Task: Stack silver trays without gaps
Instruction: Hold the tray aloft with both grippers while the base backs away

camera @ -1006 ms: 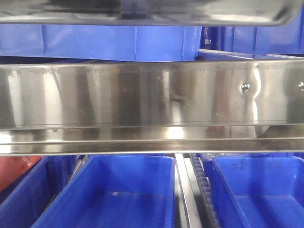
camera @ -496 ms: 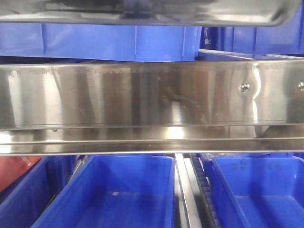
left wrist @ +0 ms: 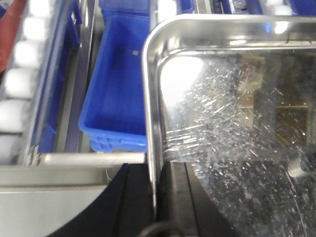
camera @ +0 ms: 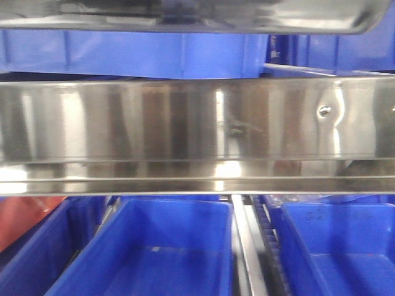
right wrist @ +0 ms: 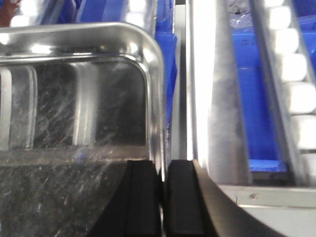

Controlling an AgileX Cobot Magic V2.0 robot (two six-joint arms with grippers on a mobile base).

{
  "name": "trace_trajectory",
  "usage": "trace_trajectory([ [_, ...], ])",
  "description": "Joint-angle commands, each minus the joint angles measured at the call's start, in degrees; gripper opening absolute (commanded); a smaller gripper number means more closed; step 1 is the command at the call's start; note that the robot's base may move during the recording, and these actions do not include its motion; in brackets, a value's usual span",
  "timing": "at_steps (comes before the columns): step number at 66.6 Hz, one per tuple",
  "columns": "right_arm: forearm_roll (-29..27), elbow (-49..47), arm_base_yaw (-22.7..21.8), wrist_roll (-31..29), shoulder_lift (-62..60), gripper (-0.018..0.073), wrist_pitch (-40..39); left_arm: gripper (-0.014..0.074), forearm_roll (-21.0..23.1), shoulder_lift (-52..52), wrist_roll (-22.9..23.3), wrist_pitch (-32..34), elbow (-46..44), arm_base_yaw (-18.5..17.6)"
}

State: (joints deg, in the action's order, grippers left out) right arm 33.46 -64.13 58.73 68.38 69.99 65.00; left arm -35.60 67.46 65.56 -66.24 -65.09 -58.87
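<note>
Everything in the front view has slid a touch toward 3 o'clock: the screw (camera: 324, 111), the rail (camera: 185, 123) and the bins (camera: 166, 253) below it. The tray (camera: 185, 18) keeps to the top edge. Both arms share that tray, and its long axis seems to run from one gripper to the other. The left gripper (left wrist: 154, 180) is pinched on the near rim, with the tray spreading toward 1 o'clock. The right gripper (right wrist: 162, 175) is pinched on the opposite rim, tray toward 10 o'clock. No second tray shows, so I cannot tell which way the stack lies.
</note>
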Motion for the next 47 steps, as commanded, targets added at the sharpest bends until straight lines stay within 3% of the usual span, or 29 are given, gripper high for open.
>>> trace_trajectory([
  [1, 1.40, -0.31, 0.25, -0.23, -0.35, -0.0022, -3.93, -0.0016, -0.17, -0.15, -0.41, 3.19, -0.33, -0.75],
  [47, 1.40, -0.31, 0.25, -0.23, -0.35, -0.0022, -4.04, -0.0016, -0.79, -0.15, -0.41, 3.19, -0.33, -0.75],
])
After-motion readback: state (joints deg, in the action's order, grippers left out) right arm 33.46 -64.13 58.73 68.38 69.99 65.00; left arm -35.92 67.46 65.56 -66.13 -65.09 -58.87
